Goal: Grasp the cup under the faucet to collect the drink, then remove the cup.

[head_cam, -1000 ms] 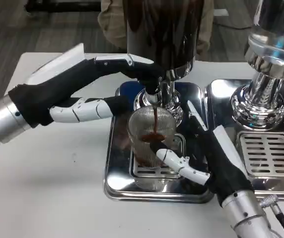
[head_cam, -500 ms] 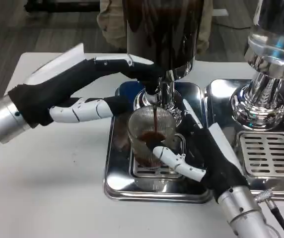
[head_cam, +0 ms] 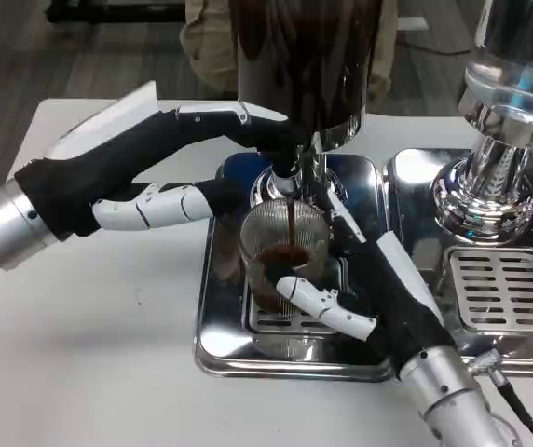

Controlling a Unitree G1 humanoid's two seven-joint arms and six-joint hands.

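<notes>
A ribbed clear cup (head_cam: 283, 253) stands on the drip grate under the chrome faucet (head_cam: 300, 179). A dark stream runs from the faucet into the cup, which holds some brown drink. My right hand (head_cam: 378, 289) reaches open around the cup from the right: its thumb (head_cam: 327, 312) lies across the cup's front and its fingers (head_cam: 339, 216) reach along the far right side. My left hand (head_cam: 145, 163) stretches in from the left; its upper fingers (head_cam: 271, 135) curl over the faucet lever and its thumb (head_cam: 187, 200) is held apart, left of the faucet.
The cup's chrome drip tray (head_cam: 220, 335) sits under a dark drink tank (head_cam: 304, 56). A second chrome dispenser (head_cam: 490, 186) with its own grated tray (head_cam: 504, 289) stands close on the right. White table (head_cam: 89, 354) spreads to the left and front.
My right hand has slid left and forward, still open around the cup, with the thumb now on its front. The left hand stays on the faucet lever while the drink keeps pouring.
</notes>
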